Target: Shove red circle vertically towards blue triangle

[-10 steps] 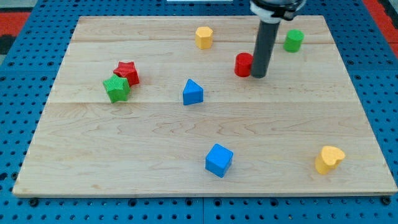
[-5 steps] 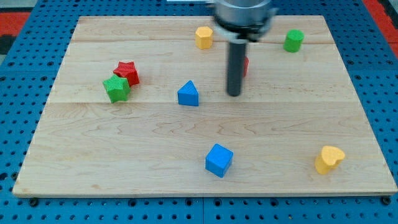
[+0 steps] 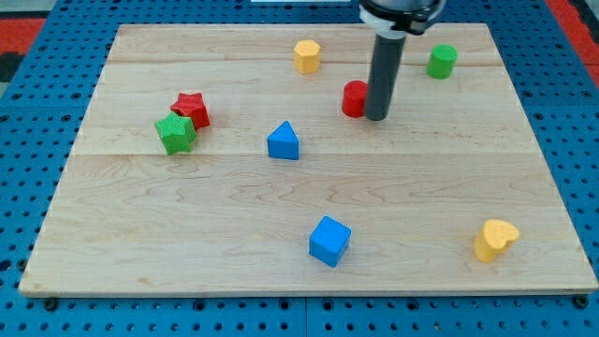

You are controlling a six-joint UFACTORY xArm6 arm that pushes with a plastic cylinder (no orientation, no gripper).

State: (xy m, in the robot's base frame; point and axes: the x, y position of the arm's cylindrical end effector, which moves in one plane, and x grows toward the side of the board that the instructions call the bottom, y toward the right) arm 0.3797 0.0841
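Note:
The red circle [image 3: 354, 98] lies on the wooden board [image 3: 187, 243] in the upper middle, partly hidden on its right by my rod. My tip [image 3: 376, 117] rests on the board right against the red circle's right side. The blue triangle [image 3: 283, 141] sits lower and to the view's left of the red circle, about a block's width away from it.
A yellow block [image 3: 306, 55] is near the top. A green cylinder [image 3: 442, 61] is at the top right. A red star [image 3: 191, 109] and green star [image 3: 175, 133] touch at the left. A blue cube [image 3: 329, 240] and a yellow heart [image 3: 494, 240] are near the bottom.
My tip swung down-left past the red circle, then came back to its right side. The red circle has shifted slightly left. The blue triangle moved a little left and down.

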